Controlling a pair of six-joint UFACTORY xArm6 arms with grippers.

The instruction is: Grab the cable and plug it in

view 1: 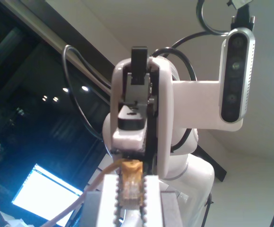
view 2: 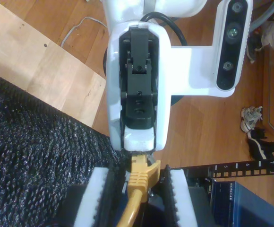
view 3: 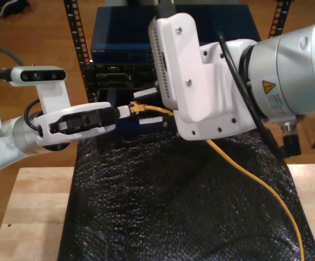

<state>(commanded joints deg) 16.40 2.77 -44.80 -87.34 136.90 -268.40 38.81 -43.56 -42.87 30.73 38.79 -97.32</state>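
Between the fingers, my first gripper: the clear plug is pinched from both sides by the ribbed fingers; its nose sticks out past the fingertips.
Between the fingers, my second gripper: the yellow boot just behind the plug is bracketed by the padded fingers. They stand slightly apart from it.
Cable: it is carried in the air at the plug end. From the second gripper's fingers it trails back in a slack run over the black padded sheet on the worktop.
Fingertip to fingertip: the two grippers are met nose to nose on the same short stretch of cable, nearly touching.
Beyond the fingers: the blue equipment rack with its sockets is seen in the exterior view. The target socket cannot be made out.
Risk, collision: fingertips may be knocked together, since hardly any room is left between them.
Risk, twist: the plug may be rotated or bent at the boot if both grips pull unevenly, so that it is presented skewed to a socket.
Risk, drop: the plug end may fall to the sheet if one grip is released before the other is firm.
Risk, snag: the slack run may be dragged across the sheet.
Count: cables, one; plugs, one; grippers, two; racks, one; padded sheets, one.
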